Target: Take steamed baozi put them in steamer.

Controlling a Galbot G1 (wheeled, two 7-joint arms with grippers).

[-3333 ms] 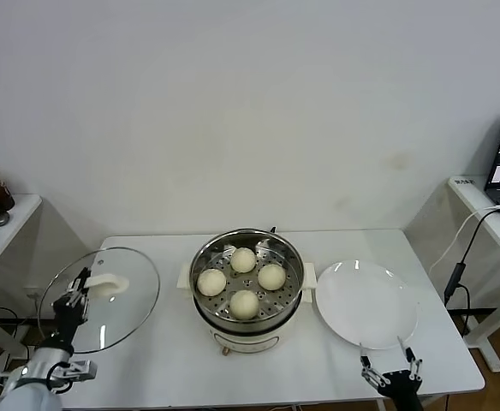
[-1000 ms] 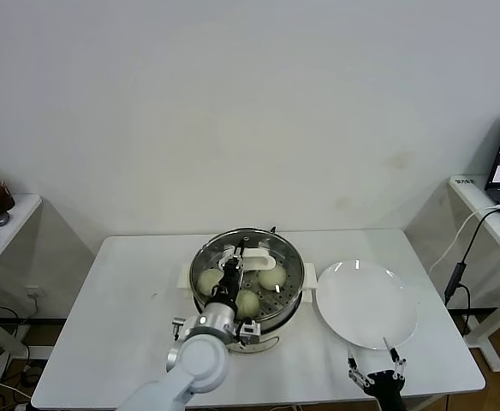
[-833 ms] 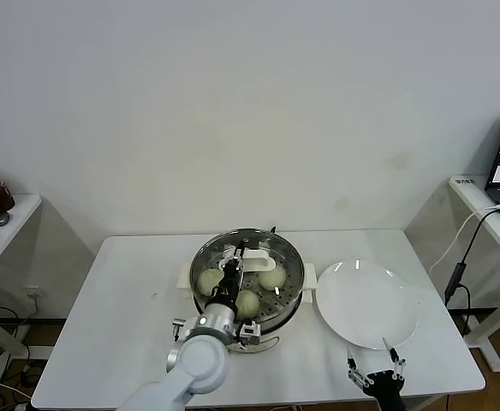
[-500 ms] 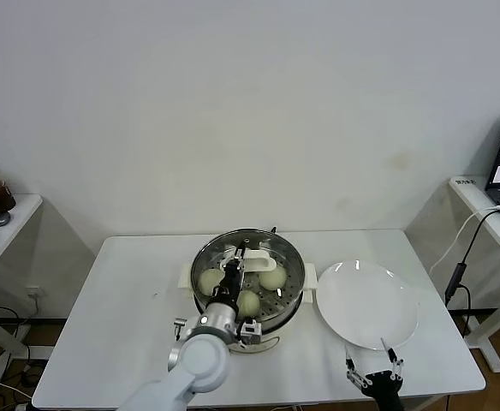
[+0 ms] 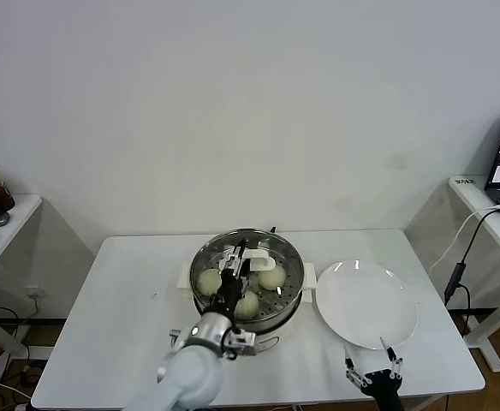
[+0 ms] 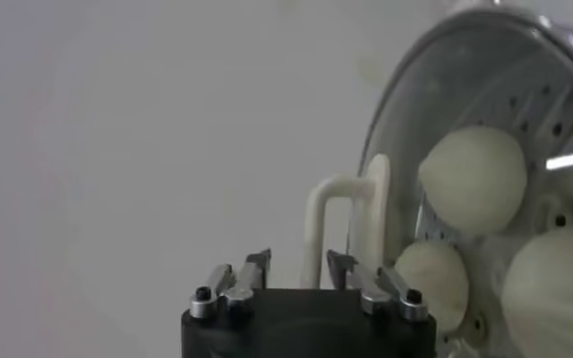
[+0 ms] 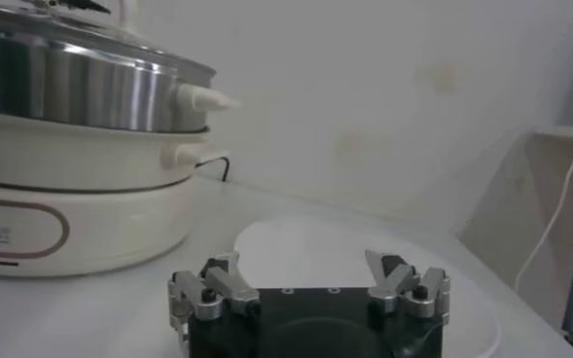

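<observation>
Looking down from the head camera, I see the baozi sitting on the perforated tray inside the steamer, under the glass lid. My left gripper sits over the lid's white handle, fingers spread to either side, apparently letting go. My right gripper waits open near the white plate.
</observation>
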